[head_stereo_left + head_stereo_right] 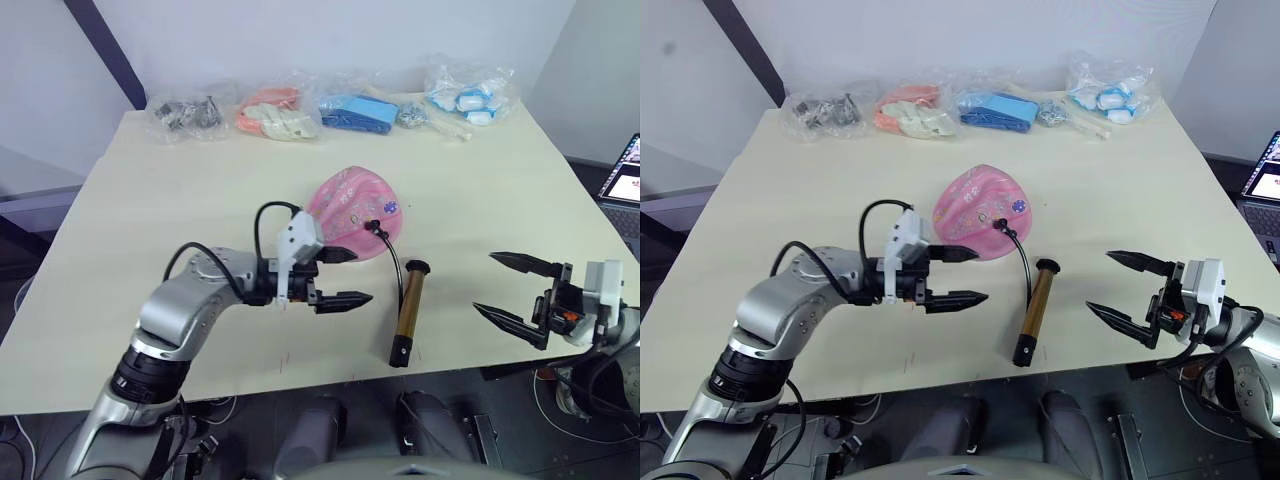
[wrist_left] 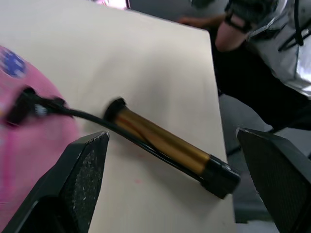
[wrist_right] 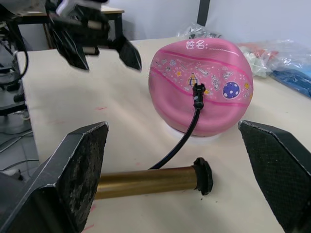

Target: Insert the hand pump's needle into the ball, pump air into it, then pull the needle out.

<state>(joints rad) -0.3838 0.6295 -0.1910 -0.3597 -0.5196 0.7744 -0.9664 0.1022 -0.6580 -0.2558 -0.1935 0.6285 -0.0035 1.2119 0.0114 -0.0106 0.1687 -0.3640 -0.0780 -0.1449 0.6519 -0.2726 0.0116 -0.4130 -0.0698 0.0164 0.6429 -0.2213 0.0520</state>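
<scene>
The pink ball (image 1: 355,214), partly deflated and dented, rests mid-table. A black fitting (image 3: 198,91) at the tip of the pump's hose (image 1: 391,255) sits against the ball's side; the needle itself is hidden. The bronze-gold hand pump (image 1: 409,310) lies flat on the table in front of the ball, to its right. My left gripper (image 1: 340,277) is open just left of the pump and in front of the ball, holding nothing. My right gripper (image 1: 512,290) is open, well to the right of the pump, near the table's front edge.
Several clear plastic bags line the table's far edge: dark parts (image 1: 185,112), orange and cream items (image 1: 275,115), blue items (image 1: 355,110), white and blue items (image 1: 468,97). A laptop (image 1: 625,190) sits off the table at the right.
</scene>
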